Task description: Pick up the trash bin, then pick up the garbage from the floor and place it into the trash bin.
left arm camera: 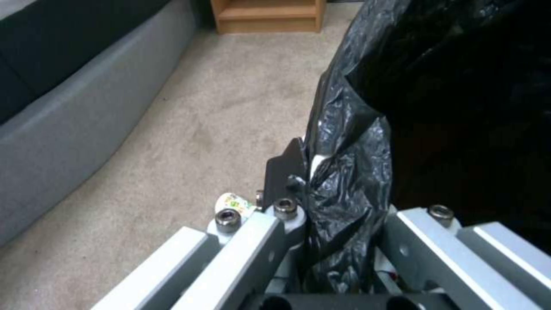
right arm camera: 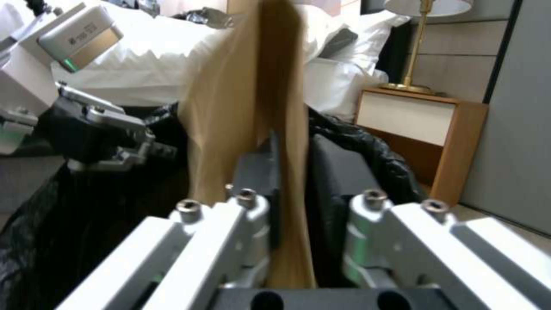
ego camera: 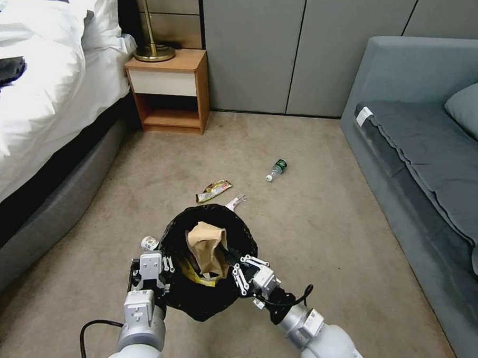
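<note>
The trash bin [ego camera: 204,299], lined with a crinkled black bag, hangs low in front of me. My left gripper [ego camera: 164,265] is shut on its rim, and the liner [left arm camera: 344,181] is pinched between the fingers. My right gripper [ego camera: 226,252] is opening to let go of a brown paper bag [ego camera: 207,246] upright over the bin's mouth. The bag [right arm camera: 258,86] is loose between the parting dark pads [right arm camera: 261,172]. A yellow wrapper [ego camera: 198,276] lies inside the bin. On the carpet beyond lie a snack wrapper [ego camera: 213,190], a small white-red wrapper [ego camera: 237,201] and a plastic bottle [ego camera: 276,170].
A bed [ego camera: 37,86] with a grey base runs along the left. A wooden nightstand [ego camera: 169,89] with a brass lamp [ego camera: 152,48] stands at the back. A grey sofa [ego camera: 430,155] lines the right. Open carpet lies between them.
</note>
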